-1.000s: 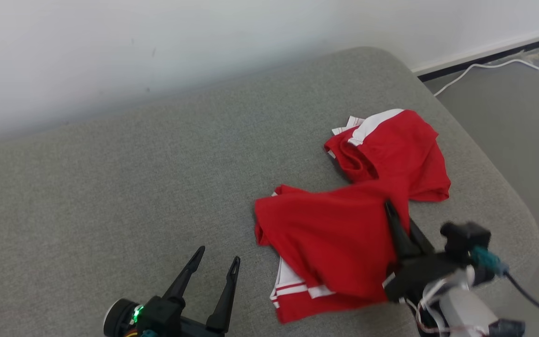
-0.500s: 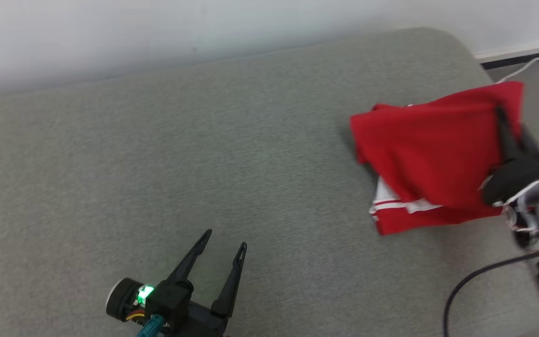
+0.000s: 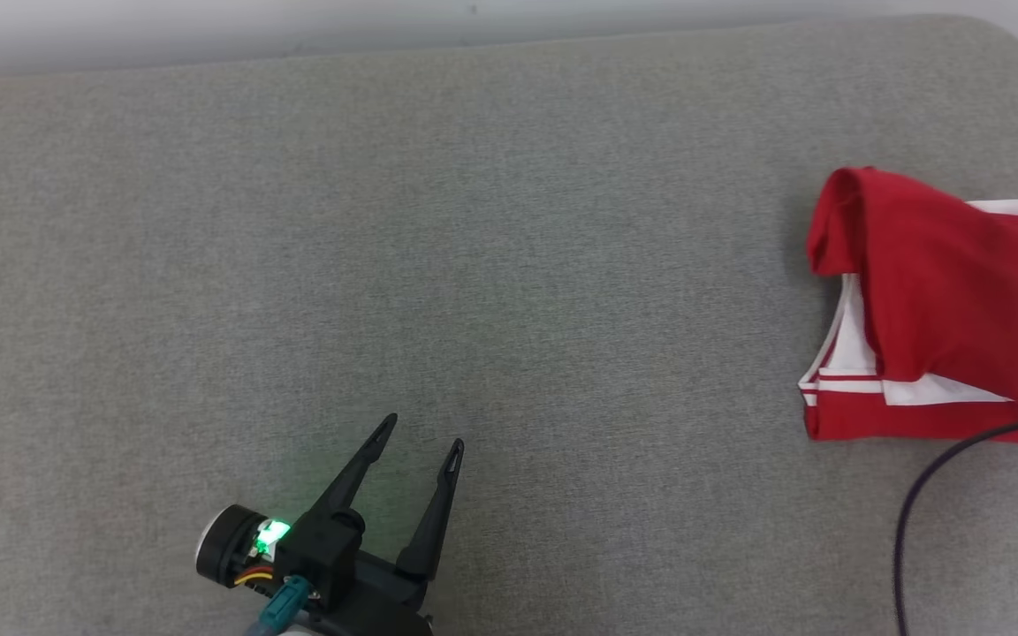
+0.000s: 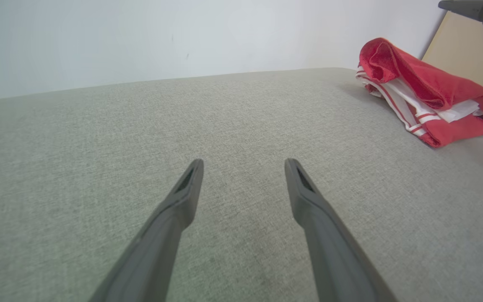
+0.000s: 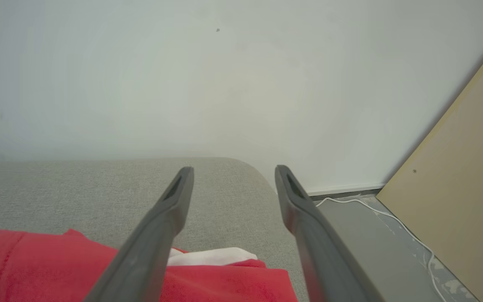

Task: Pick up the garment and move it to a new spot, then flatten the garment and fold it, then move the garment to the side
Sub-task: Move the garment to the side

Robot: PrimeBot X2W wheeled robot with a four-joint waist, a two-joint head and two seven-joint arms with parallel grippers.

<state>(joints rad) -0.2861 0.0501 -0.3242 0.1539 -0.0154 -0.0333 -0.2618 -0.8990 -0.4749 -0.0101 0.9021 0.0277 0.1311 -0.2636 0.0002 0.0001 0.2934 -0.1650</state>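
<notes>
Grey woven upholstery, one broad cushion (image 3: 474,221) with a rounded far-right corner, spreads across the scene. One pale wall (image 5: 224,84) stands behind it.

One garment (image 3: 942,291) lies on the cushion at its right side, about midway between the near and far edges. It is red with white bands and is doubled over itself in loose layers. Its white-striped edge faces left and near, and a rolled red fold sits at its far-left corner.

Two grippers are in view, each with two long dark fingers. The left gripper (image 3: 422,432) sits near and left of centre above bare cushion, well apart from the garment. Its fingers are spread wide with nothing between them. The right gripper (image 5: 234,168) is over the garment at the right, fingers also spread and pointing toward the wall, with nothing between the tips. Red cloth lies under the finger bases, and whether they touch it cannot be told.

One dark cable (image 3: 924,477) curves over the cushion near the garment's near-right end. Beyond the cushion's right end, one white cable (image 5: 392,218) trails along the grey floor. One tan board (image 5: 468,188) leans at the far right.
</notes>
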